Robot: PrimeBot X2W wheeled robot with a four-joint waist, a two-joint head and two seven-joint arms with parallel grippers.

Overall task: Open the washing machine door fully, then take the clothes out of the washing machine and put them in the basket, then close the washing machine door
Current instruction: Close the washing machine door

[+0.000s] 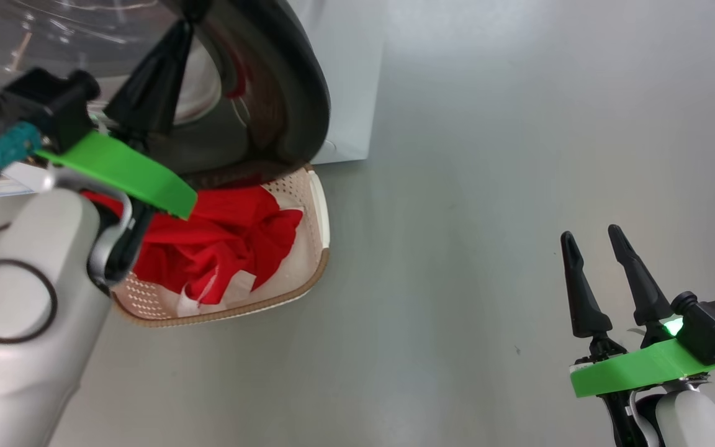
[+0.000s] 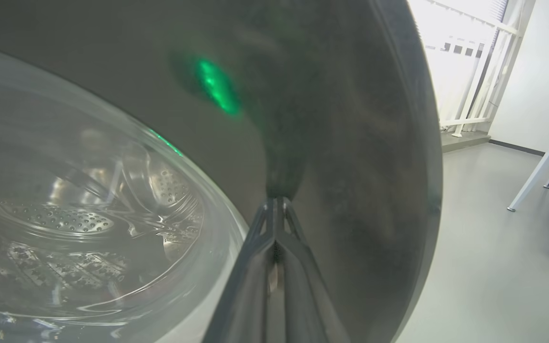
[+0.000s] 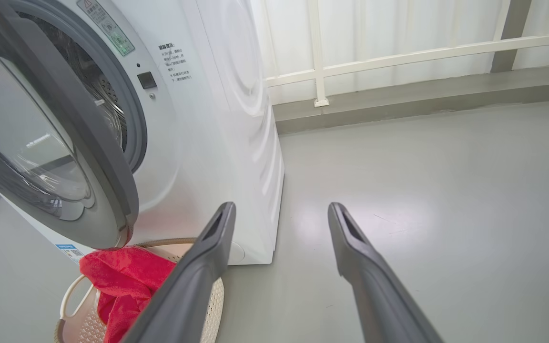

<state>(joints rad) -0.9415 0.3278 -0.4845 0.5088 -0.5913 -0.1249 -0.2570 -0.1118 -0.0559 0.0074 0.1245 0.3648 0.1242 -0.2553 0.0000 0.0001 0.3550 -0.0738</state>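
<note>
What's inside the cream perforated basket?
A crumpled bright red fabric garment with white trim lies in the cream perforated plastic basket. The glossy black round door and pale left forearm cover part of it; bottom under the fabric is hidden.

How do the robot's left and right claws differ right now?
The left gripper has its fingers shut together; the right gripper has them spread apart. The left gripper's tips meet the black rim of the door; the right gripper touches nothing, above the floor. Both have two long dark fingers and hold nothing.
</note>
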